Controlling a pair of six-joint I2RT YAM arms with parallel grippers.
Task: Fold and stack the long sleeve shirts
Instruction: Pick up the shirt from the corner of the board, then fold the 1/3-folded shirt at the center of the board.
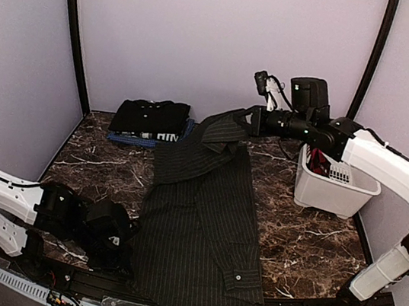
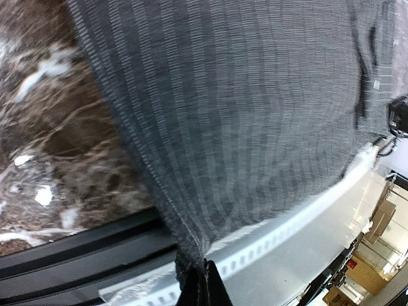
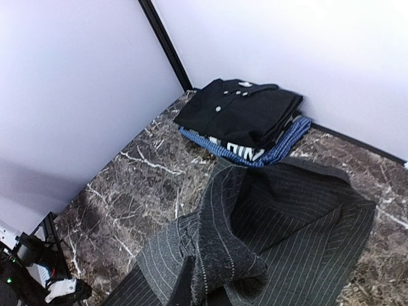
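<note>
Left pincer (image 2: 203, 282) clamps shirt (image 1: 202, 222) hem thinly, right pincer (image 1: 249, 120) its shoulder; we risk a slip mid-fold.

I've got at least 4 shirts in view. The pinstriped shirt (image 1: 198, 221) is the big one, black with fine pale stripes, lying lengthwise down the middle of the marble table (image 1: 299, 244). It's mostly flat, with a buttoned cuff showing at its near right corner. Its far end is bunched up and lifted off the surface, so the cloth drapes down from there in a few folds. The near hem runs over the table's front edge. In the far left corner there's a stack of 3. The plain black shirt (image 1: 150, 116) sits on top, folded, small pale buttons facing up. A dark shirt is under it, white lettering peeking out along the front, and the blue shirt is at the bottom.
</note>
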